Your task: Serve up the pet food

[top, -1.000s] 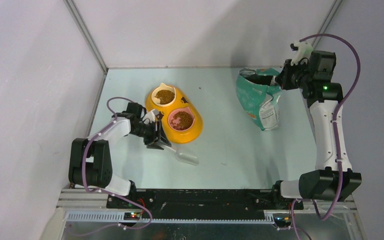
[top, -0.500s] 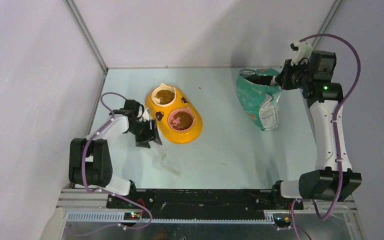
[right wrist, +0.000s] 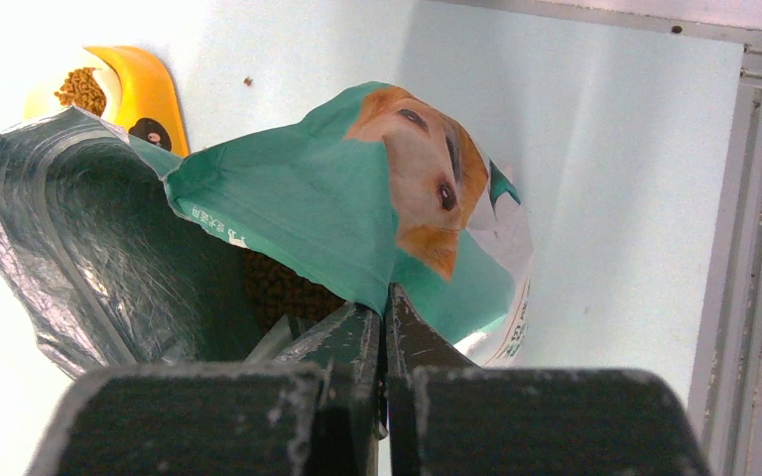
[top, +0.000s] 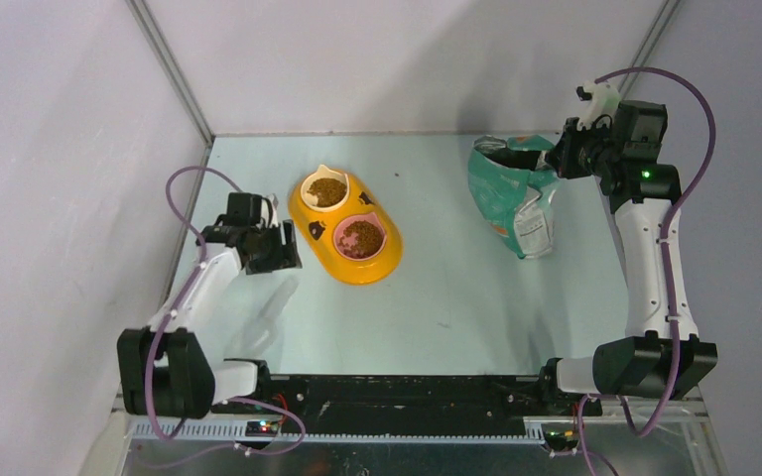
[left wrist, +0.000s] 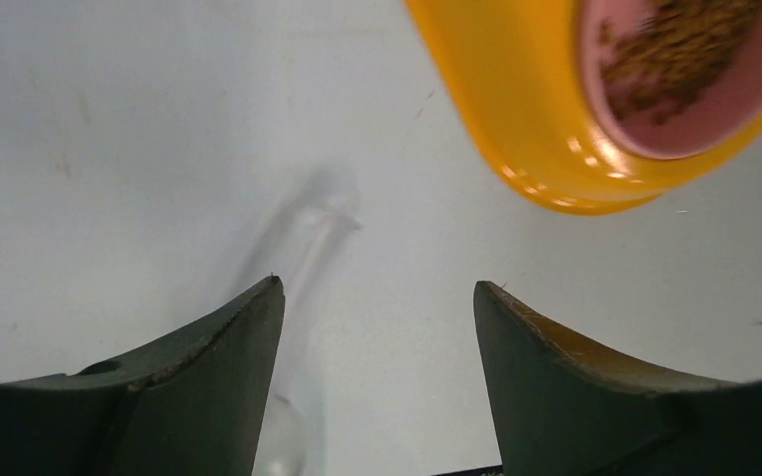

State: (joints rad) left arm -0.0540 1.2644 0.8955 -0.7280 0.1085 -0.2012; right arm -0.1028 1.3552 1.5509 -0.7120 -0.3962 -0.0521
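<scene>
Just now left gripper [left wrist: 377,297] spread, leaving scoop [left wrist: 303,248] near tabletop [top: 456,297] left edge; pet food [top: 360,237] looked served; right gripper [right wrist: 385,307] pinched pouch [right wrist: 357,188].

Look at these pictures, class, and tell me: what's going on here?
A two-armed robot is serving pet food. The right claw is pinched shut on the rim of the green pouch, holding it upright and open at the far right of the table. The left claw is open and empty, just above the table beside the yellow feeder, with the clear scoop lying under it. Both feeder bowls already hold some.
</scene>
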